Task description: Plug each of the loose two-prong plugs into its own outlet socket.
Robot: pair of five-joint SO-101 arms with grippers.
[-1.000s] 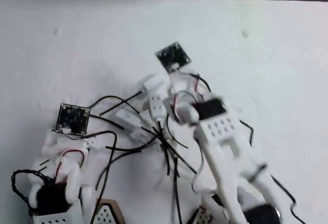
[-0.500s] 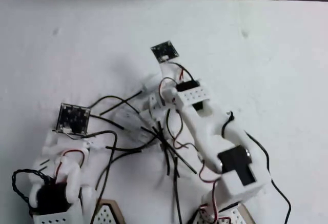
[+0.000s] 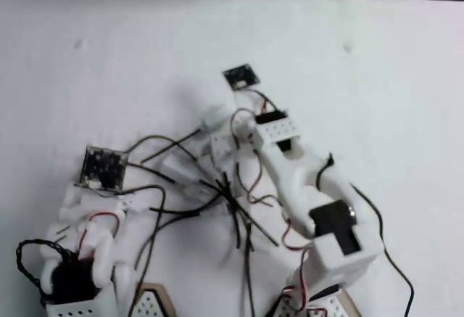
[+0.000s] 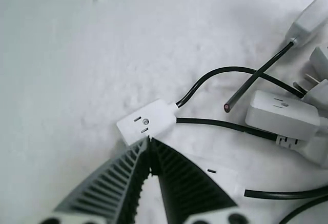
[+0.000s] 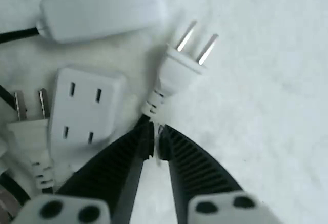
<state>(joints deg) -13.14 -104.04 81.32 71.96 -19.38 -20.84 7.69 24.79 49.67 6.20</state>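
Note:
My right gripper (image 5: 154, 130) is nearly shut with nothing in it, its tips just short of the cord end of a white two-prong plug (image 5: 179, 70), whose prongs point away from the fingers. Beside it lie a white outlet block (image 5: 84, 106) with slots facing up and a second plug (image 5: 31, 116). My left gripper (image 4: 150, 146) is shut with nothing in it, its tips just short of a small white outlet socket (image 4: 147, 121) on a black cord. In the high view the right arm (image 3: 304, 179) stretches to the cluster of plugs (image 3: 214, 117) mid-table, while the left arm (image 3: 94, 223) sits at the lower left.
Black cords (image 3: 232, 208) tangle between the two arms. A larger white outlet (image 4: 284, 114) and a further plug (image 4: 318, 80) lie beyond the left gripper. A white adapter (image 5: 102, 8) rests past the right gripper. The white table (image 3: 377, 77) is bare at the far side and right.
The right arm has swung and stretched out toward the plug cluster; over the last half second it shifted only slightly. The left arm has not moved.

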